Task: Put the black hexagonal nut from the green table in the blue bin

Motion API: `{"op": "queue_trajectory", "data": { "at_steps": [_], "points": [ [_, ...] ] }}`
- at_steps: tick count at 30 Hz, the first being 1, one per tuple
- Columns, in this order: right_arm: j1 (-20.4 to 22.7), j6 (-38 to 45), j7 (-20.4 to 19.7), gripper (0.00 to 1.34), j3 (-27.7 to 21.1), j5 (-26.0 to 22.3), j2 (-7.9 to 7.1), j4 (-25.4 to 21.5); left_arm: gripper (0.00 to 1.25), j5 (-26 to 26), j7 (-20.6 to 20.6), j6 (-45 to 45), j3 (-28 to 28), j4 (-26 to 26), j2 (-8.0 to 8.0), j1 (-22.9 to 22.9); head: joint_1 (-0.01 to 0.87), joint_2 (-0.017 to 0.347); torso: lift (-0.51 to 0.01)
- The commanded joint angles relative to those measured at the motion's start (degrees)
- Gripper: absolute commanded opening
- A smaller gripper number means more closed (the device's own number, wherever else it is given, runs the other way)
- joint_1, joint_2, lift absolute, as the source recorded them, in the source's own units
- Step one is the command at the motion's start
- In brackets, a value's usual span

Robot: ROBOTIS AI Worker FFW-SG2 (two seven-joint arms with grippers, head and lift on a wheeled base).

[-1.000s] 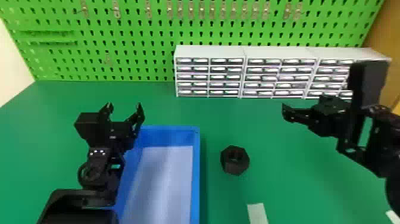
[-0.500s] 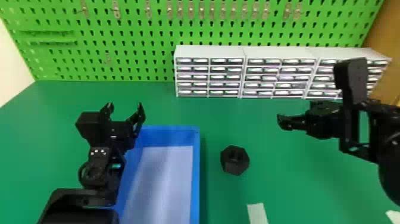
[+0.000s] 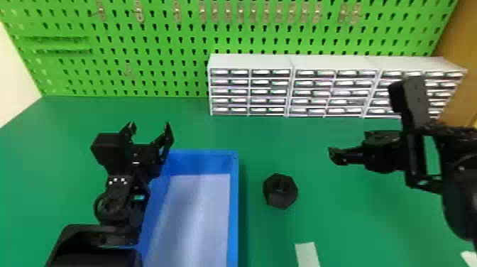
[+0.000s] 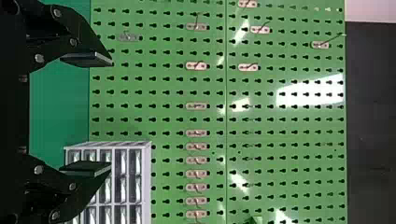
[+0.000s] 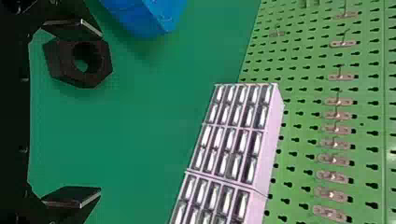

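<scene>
Two grippers and one black hexagonal nut (image 3: pixel 280 191) show in the head view. Flat on the green table (image 3: pixel 198 131), the nut lies with its holed face up, so the axis of its bore stands roughly upright. Its six-sided outline is about as broad one way as the other, giving it no clear long axis across the table; some side faces show toward the robot. It sits just to the right of the blue bin (image 3: pixel 233 213), outside the wall and apart from it. The bin's long side runs from near the robot toward the back.

The right gripper (image 3: pixel 335 156) is to the right of the nut, apart from it. In the right wrist view its fingers are spread wide with nothing between the pads (image 5: pixel 74 197).

The left gripper (image 3: pixel 149 125) is by the bin's far left corner. Its fingers are also well spread, and it holds nothing.

Toward the back stand white drawer cabinets (image 3: pixel 250 63) before a green pegboard (image 3: pixel 170 46).
</scene>
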Motion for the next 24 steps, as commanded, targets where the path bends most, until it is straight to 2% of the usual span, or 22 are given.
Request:
{"op": "queue_trajectory", "data": {
  "at_steps": [1, 6, 11, 17, 24],
  "points": [
    [-0.3, 1.9, 1.6, 1.21, 0.4, 2.4, -0.04, 0.2, 0.79, 0.0, 0.0, 0.0, 0.0, 0.0, 0.0, 0.0, 0.657, 0.057, -0.095],
    [-0.8, 4.0, 4.9, 1.21, 1.5, 4.6, -0.3, 0.7, 0.79, 0.0, 0.0, 0.0, 0.0, 0.0, 0.0, 0.0, 0.657, 0.057, -0.095],
    [-1.8, 5.7, 9.0, 1.21, 3.2, 6.2, -1.18, 2.2, 0.79, -0.1, 0.0, 0.0, -0.1, 0.0, 0.0, 0.0, 0.657, 0.057, -0.095],
    [-1.8, 6.0, 10.5, 1.21, 3.9, 6.5, -1.18, 2.9, 0.79, -0.2, 0.0, 0.0, -0.2, 0.1, 0.0, -0.2, 0.657, 0.057, -0.095],
    [-2.2, 6.1, 14.0, 1.21, 5.1, 8.1, -1.18, 4.7, 0.79, -0.1, 0.0, 0.0, -0.2, 0.1, 0.0, 0.0, 0.657, 0.057, -0.095]
  ]
}}
